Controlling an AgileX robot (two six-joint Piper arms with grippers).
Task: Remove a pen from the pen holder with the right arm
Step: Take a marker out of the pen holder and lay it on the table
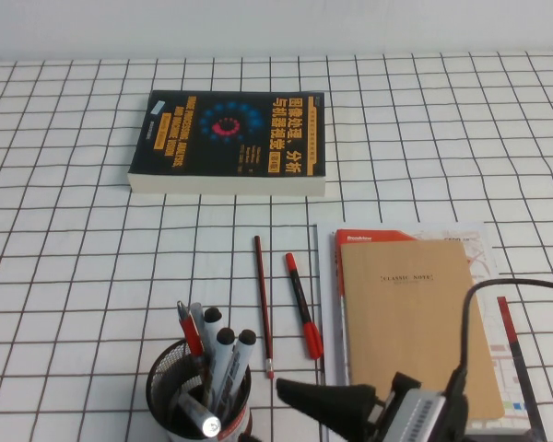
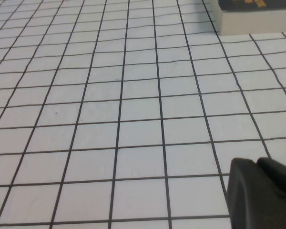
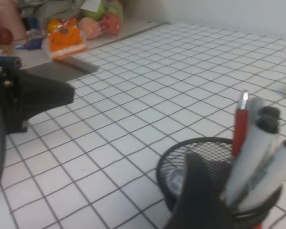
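The black mesh pen holder (image 1: 198, 398) (image 3: 200, 157) stands near the table's front edge. It holds a red pen (image 1: 190, 331) (image 3: 240, 129) and several grey markers (image 1: 223, 361) (image 3: 262, 164) with black caps. My right gripper (image 1: 275, 416) (image 3: 245, 181) is open, just to the right of the holder. One dark finger (image 1: 313, 394) (image 3: 195, 191) reaches toward the rim, and the markers show between the jaws in the right wrist view. It holds nothing. My left gripper (image 2: 260, 191) hangs over bare checked cloth with its fingers together.
A red pen (image 1: 304, 307) and a thin brown pencil (image 1: 263, 304) lie loose on the cloth beyond the right gripper. A tan notebook (image 1: 413, 322) on papers lies to the right. A dark book (image 1: 230, 138) lies further back.
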